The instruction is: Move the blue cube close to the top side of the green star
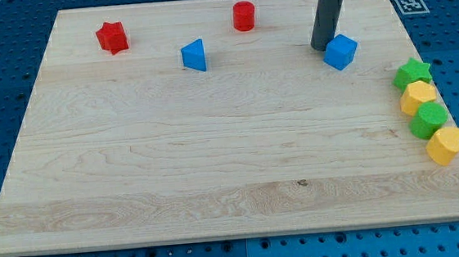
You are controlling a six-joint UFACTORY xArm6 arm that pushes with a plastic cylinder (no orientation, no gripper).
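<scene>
The blue cube [341,51] lies on the wooden board near the view's top right. My tip [321,47] stands just to the cube's left, touching or nearly touching its left side. The green star [413,73] lies at the board's right edge, to the right of and a little below the cube, about a cube's width of bare wood between them. The star is the top block of a short column along the right edge.
Below the star lie a yellow block [418,95], a green round block [429,119] and a yellow heart-like block [445,144]. A blue triangular block [194,56] and a red star [112,37] lie toward the view's top left, a red cylinder near the top middle. A printed marker [411,4] sits off the board's top right corner.
</scene>
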